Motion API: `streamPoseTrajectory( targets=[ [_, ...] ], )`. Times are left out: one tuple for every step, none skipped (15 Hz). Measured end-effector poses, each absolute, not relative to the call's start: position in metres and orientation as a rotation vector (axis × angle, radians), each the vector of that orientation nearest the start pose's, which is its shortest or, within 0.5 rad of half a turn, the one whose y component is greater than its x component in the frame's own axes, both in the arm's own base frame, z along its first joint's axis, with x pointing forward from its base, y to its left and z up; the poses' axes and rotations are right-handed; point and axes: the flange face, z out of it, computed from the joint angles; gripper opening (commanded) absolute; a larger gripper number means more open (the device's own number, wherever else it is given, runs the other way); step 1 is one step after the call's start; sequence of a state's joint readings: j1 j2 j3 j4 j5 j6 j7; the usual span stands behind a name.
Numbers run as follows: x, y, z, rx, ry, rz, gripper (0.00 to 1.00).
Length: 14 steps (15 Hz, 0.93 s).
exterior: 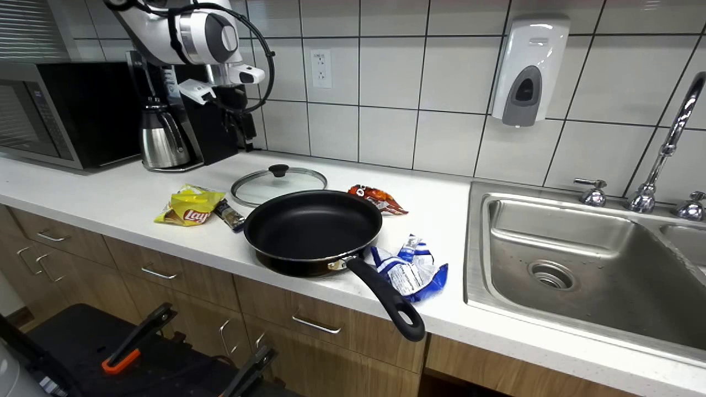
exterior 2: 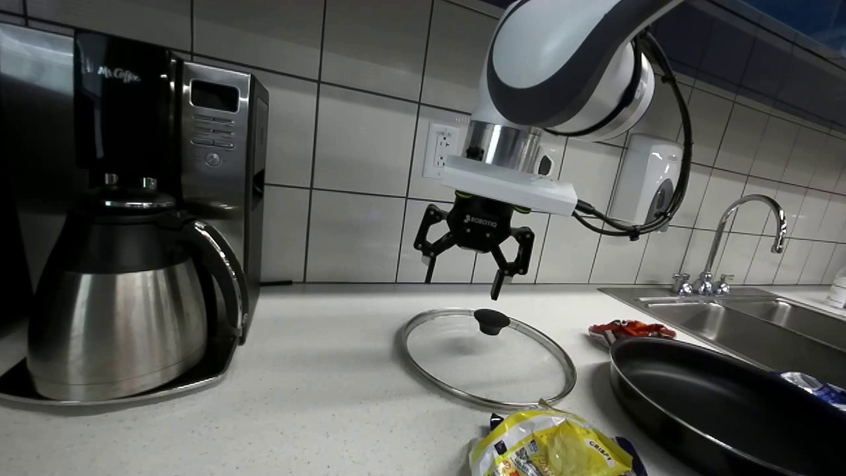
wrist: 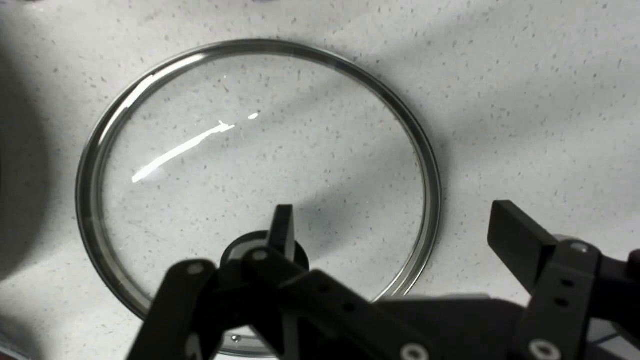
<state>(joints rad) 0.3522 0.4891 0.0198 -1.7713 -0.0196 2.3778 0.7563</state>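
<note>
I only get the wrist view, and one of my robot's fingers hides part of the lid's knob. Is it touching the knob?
Observer: No. In an exterior view, the fingers hang in the air, with a gap above the knob of the glass lid.
Child: Oh, good! What else for cooking is there?
Observer: A black frying pan sits uncovered on the counter, on the side of the lid toward the sink.
Child: Any snacks? I can't see one!
Observer: Yes. In both exterior views, a yellow chip bag lies near the lid.
</note>
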Motion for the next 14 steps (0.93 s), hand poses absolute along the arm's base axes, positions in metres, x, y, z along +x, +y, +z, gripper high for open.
streamPoseTrajectory(
  targets=[
    [0.619,0.246,0.298,-3.030,0.560,-0.149,1.00],
    [0.613,0.249,0.300,-3.035,0.548,-0.138,1.00],
    [0.607,0.252,0.301,-3.040,0.540,-0.126,1.00],
    [0.602,0.254,0.303,-3.047,0.537,-0.110,1.00],
    [0.596,0.255,0.305,-3.053,0.538,-0.090,1.00],
    [0.591,0.257,0.306,-3.061,0.548,-0.065,1.00],
    [0.586,0.259,0.308,-3.067,0.557,-0.043,1.00],
    [0.581,0.261,0.310,-3.072,0.566,-0.025,1.00],
    [0.576,0.263,0.311,-3.075,0.579,-0.008,1.00],
    [0.571,0.265,0.312,-3.077,0.591,0.006,1.00],
    [0.567,0.267,0.312,-3.078,0.605,0.018,1.00],
    [0.562,0.270,0.312,-3.077,0.620,0.028,1.00],
    [0.558,0.273,0.311,-3.075,0.633,0.036,1.00],
    [0.553,0.275,0.310,-3.074,0.650,0.044,1.00]
  ],
)
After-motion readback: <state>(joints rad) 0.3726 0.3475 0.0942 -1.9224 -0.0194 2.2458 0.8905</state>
